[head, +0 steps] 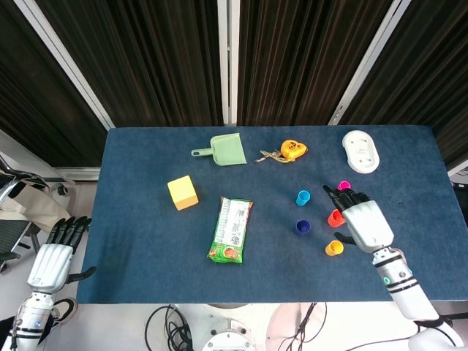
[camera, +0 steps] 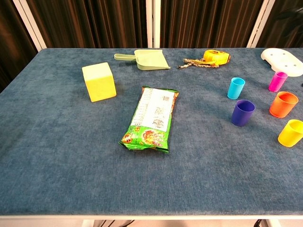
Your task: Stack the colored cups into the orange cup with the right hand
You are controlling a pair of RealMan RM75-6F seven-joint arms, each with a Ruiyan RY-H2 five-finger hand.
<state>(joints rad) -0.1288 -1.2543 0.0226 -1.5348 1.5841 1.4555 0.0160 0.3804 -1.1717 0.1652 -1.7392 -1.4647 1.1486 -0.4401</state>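
Observation:
Several small cups stand at the right of the blue table (head: 146, 241). The orange cup (head: 333, 217) (camera: 283, 104) is partly covered by my right hand (head: 362, 219) in the head view. Around it are the magenta cup (head: 344, 186) (camera: 278, 81), light blue cup (head: 303, 197) (camera: 236, 88), dark blue cup (head: 303, 227) (camera: 243, 112) and yellow cup (head: 333, 248) (camera: 291, 133). My right hand has its fingers stretched out and holds nothing. The chest view shows no hand at the cups. My left hand (head: 55, 252) hangs open off the table's left edge.
A green snack bag (head: 231, 229) lies mid-table, with a yellow cube (head: 182, 192) to its left. At the back are a green dustpan (head: 223, 151), an orange tape measure with a chain (head: 287, 151) and a white oval object (head: 360, 151).

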